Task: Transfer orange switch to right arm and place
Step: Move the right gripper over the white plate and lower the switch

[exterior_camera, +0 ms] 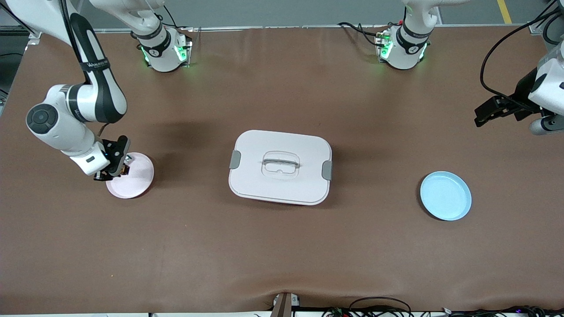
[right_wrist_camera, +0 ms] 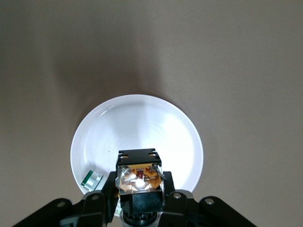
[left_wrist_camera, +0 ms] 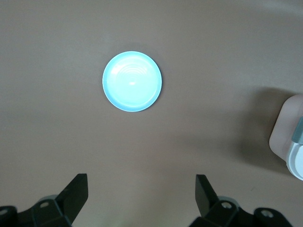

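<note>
I have the right gripper (exterior_camera: pixel 115 169) low over the pale pink plate (exterior_camera: pixel 136 178), which sits toward the right arm's end of the table, about midway between the robots' edge and the camera's edge. Its fingers are clamped on the orange switch (right_wrist_camera: pixel 139 178), a small black block with an orange, clear-capped top, held above the plate's bowl; in the front view I can just make out an orange speck of the switch (exterior_camera: pixel 125 167) between the fingers. From the right wrist view I also see a small greenish-clear piece (right_wrist_camera: pixel 91 179) lying inside the plate (right_wrist_camera: pixel 142 127) near its rim. The left gripper (exterior_camera: pixel 493 112) hangs in the air at the left arm's end of the table, fingers spread wide with nothing between them, waiting. Its wrist camera looks down on the light blue plate (left_wrist_camera: pixel 132 81), which rests near that same end, closer to the camera's edge (exterior_camera: pixel 445 196). A white lidded box (exterior_camera: pixel 280 167) sits at the table's middle, well apart from both plates.
</note>
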Available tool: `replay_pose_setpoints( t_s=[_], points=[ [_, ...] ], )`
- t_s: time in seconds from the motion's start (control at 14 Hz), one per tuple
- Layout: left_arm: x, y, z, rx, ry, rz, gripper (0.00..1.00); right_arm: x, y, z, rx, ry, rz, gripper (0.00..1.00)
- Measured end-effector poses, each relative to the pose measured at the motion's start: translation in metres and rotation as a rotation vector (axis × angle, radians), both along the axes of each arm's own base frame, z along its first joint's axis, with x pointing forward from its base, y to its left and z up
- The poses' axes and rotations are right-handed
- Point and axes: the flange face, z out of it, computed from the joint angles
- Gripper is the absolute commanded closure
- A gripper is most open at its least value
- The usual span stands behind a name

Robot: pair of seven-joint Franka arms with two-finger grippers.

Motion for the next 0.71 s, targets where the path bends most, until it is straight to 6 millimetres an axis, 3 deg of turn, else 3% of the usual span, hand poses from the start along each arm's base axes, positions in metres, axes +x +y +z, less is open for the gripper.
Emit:
replay_pose_setpoints(
  t_s=[0.36, 0.71],
  points=[
    [0.000, -0.001, -0.001, -0.006, 0.002, 0.000, 0.00, -0.001, -0.008, -0.039, -0.003, 0.025, 0.013, 1.00],
    [0.000, -0.001, -0.003, -0.007, 0.006, -0.001, 0.00, 0.001, -0.007, -0.064, -0.005, 0.013, 0.020, 0.99]
  ],
)
